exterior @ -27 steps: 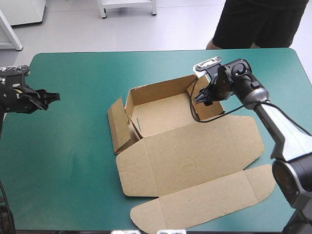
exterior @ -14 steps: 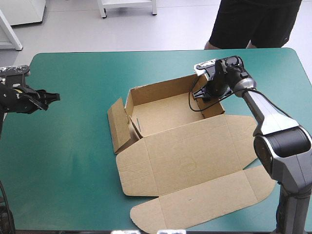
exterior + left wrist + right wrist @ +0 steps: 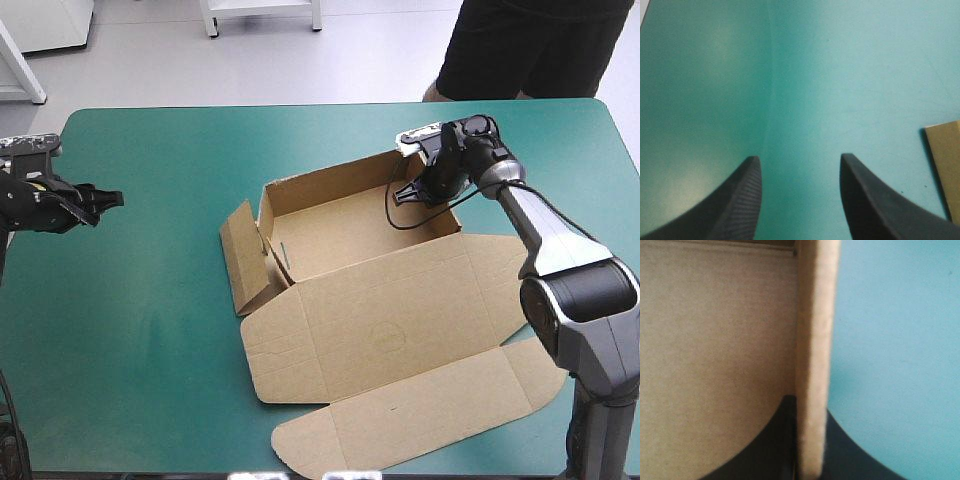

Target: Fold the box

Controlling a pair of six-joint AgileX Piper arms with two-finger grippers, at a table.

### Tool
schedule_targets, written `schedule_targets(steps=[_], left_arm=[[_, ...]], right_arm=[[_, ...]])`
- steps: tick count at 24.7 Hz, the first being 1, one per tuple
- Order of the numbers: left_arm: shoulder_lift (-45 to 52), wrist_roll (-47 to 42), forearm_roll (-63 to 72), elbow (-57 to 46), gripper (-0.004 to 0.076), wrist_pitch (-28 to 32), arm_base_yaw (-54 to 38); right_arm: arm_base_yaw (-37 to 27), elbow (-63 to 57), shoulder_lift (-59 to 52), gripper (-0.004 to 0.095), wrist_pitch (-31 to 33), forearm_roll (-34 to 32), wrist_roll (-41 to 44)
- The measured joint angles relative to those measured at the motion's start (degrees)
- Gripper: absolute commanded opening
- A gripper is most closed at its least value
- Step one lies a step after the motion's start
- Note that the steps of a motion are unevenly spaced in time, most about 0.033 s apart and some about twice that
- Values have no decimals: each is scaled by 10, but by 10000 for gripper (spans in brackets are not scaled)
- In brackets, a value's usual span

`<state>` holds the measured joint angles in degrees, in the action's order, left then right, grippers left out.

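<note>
The brown box (image 3: pixel 340 235) sits mid-table as an open tray, with its lid (image 3: pixel 400 320) flat toward the near edge. Its left end flap (image 3: pixel 238 258) leans outward. My right gripper (image 3: pixel 425 190) is at the tray's right wall (image 3: pixel 440 215), near the far corner. In the right wrist view the wall's edge (image 3: pixel 812 365) runs between the black fingers, and the right gripper (image 3: pixel 809 405) is shut on it. My left gripper (image 3: pixel 112 200) hovers by the table's left edge, far from the box. It stands open over bare cover (image 3: pixel 800 157), with a corner of the box (image 3: pixel 946 165) ahead.
A wide strip of teal-green cover (image 3: pixel 160 300) separates the left gripper from the box. The lid's outer flap (image 3: pixel 420 410) reaches close to the table's near edge.
The right gripper's fingers have shut on the tray's right wall. The wrist turned and moved slightly toward the far edge. The left arm has stayed still.
</note>
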<state>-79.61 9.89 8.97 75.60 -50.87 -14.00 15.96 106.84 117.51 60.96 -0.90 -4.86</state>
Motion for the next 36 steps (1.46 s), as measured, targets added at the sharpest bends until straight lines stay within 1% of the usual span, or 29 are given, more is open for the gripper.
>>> schedule_targets(steps=[2,4,9,16,19,23,24,25,26,27,28,30,32,36], left_arm=[[0,6,10,-1,349,1,0],[0,19,27,-4,349,3,0],[0,30,43,-29,349,21,0],[0,30,50,-34,349,40,0],[-1,57,90,-34,349,51,0],[-10,133,207,-34,349,60,0],[-21,186,294,-36,349,60,0],[-28,219,342,-39,349,58,0],[-42,289,430,-48,349,50,0],[-49,323,478,-55,349,44,0],[-62,381,558,-69,349,27,0],[-78,447,657,-89,349,-6,0],[-87,483,705,-96,349,-36,1],[-93,526,771,-97,349,-97,16]], right_arm=[[-2,0,-13,-17,-6,9,-5],[-14,0,-32,-17,-11,43,-19],[-86,0,-98,-17,-15,153,-72],[-144,0,-167,-17,-11,233,-116],[-162,0,-187,-17,-6,263,-132],[-167,0,-205,-17,1,291,-146],[-167,0,-208,-17,5,304,-150],[-167,0,-208,-17,6,313,-153],[-167,0,-208,-17,6,319,-154],[-167,0,-208,-17,6,322,-155],[-167,0,-208,-17,6,325,-156],[-167,0,-208,-17,6,326,-160],[-167,0,-208,-17,6,326,-161],[-167,0,-205,-17,6,325,-162]])
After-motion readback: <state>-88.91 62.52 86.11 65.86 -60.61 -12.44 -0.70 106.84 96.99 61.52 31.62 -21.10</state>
